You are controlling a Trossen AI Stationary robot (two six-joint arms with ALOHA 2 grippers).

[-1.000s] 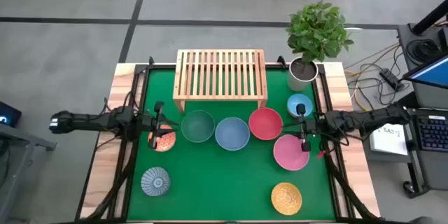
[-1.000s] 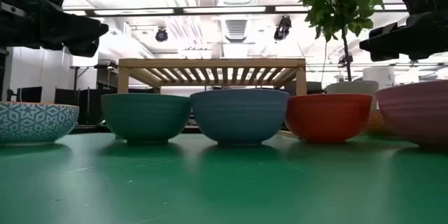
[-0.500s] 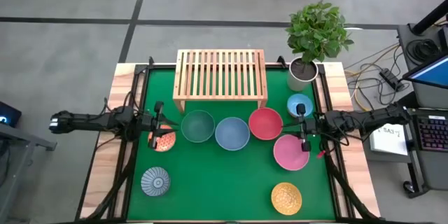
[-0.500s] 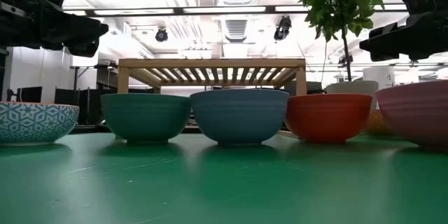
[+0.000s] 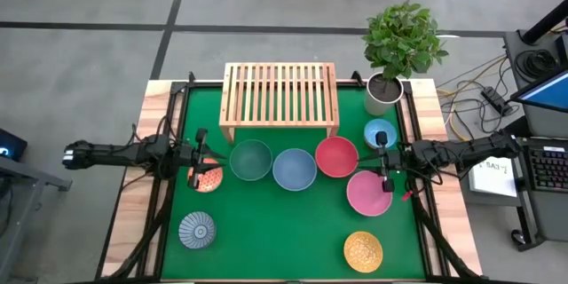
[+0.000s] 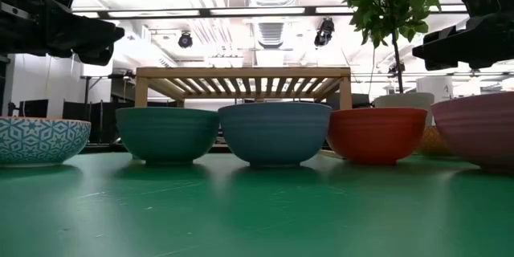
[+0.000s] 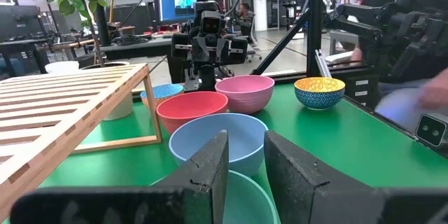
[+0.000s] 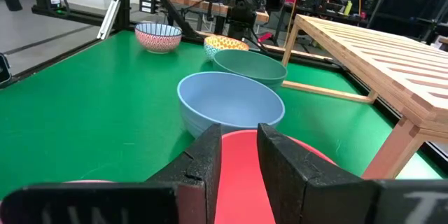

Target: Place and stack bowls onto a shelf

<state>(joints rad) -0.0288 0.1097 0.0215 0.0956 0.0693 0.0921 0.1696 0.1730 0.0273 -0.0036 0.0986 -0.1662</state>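
Eight bowls point(image 5: 295, 169) are counted on the green mat point(image 5: 284, 231) before one empty shelf point(image 5: 279, 98). Left gripper point(image 7: 243, 161) and right gripper point(image 8: 238, 155) are held slightly parted, grasping nothing. The shelf's underside is seen only in the low view.

My left arm reaches in level over the table's left edge, its gripper point(image 5: 201, 153) held above the surface, fingers point(image 7: 210, 171) slightly parted on nothing. My right arm mirrors it from the right edge, gripper point(image 5: 383, 158) likewise raised, fingers point(image 8: 205, 157) narrowly apart, empty.
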